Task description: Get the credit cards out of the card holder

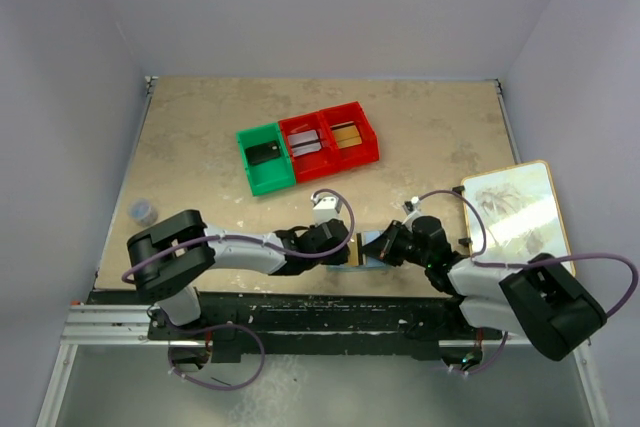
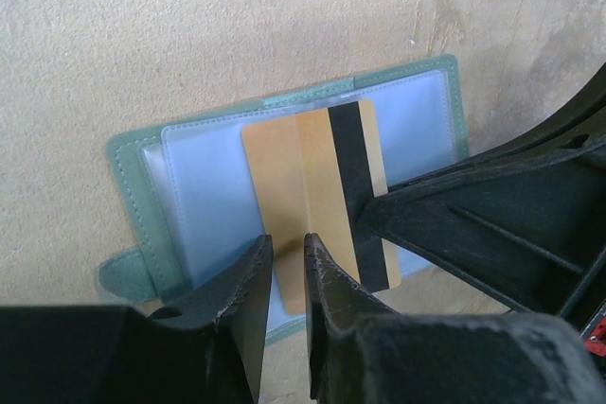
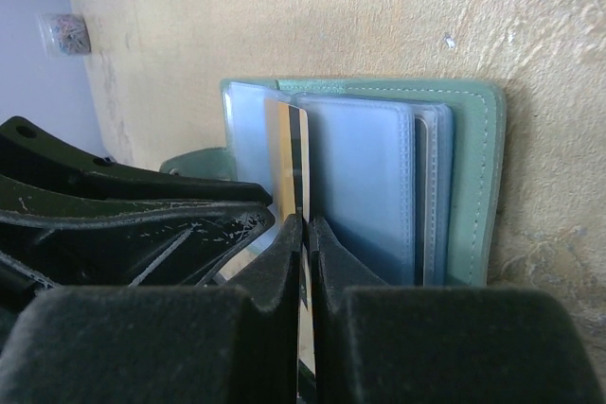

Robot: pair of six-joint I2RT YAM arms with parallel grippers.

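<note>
Here the open blue-green card holder (image 2: 431, 106) shows clear sleeves — the right end effector pinches its gold card (image 2: 317, 186).

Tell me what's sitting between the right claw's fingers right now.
A gold card, edge-on, pinched by the right claw over the open card holder; the right wrist view shows it.

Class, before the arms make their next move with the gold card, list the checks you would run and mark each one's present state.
1. Right hand shut on the gold card: ok.
2. Card holder lying open on the table: ok.
3. Left hand gripping or pinning anything: cannot tell.
4. Card fully out of its sleeve: cannot tell.
</note>
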